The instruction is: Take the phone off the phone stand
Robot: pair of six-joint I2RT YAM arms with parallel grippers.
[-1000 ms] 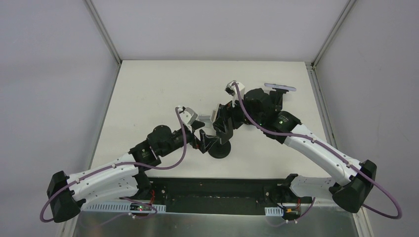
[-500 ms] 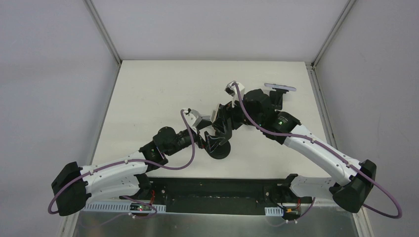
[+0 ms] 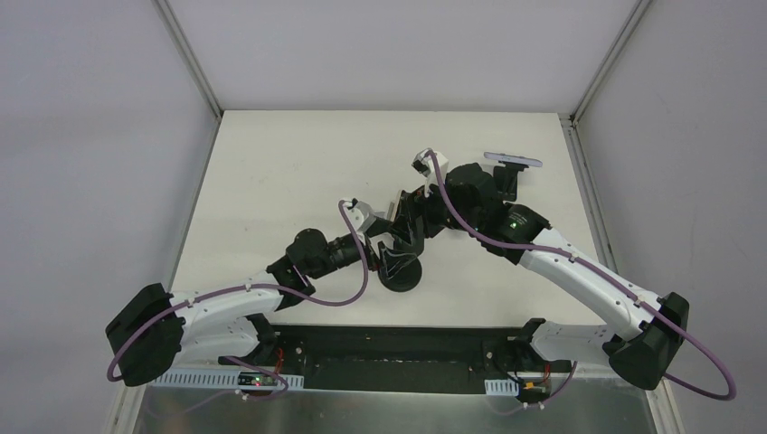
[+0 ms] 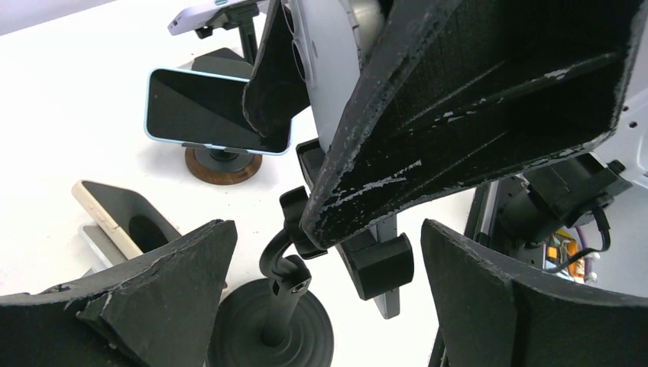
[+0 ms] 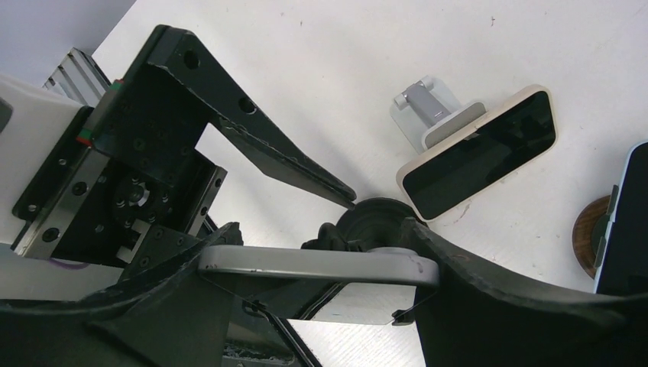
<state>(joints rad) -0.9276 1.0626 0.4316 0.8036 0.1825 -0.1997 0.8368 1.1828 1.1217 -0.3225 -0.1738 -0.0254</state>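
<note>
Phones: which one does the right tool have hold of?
The grey phone, pinched edge to edge in the right tool above the black stand. The beige phone and the blue-cased phone sit apart, untouched.

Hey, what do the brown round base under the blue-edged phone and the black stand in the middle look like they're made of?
The brown round base looks like wood or a wood-look finish: warm brown, matte, with a darker rim. The black stand looks like matte plastic or painted metal: even black, a soft sheen on its disc foot and a screw at the neck joint. The pictures don't settle which.
</note>
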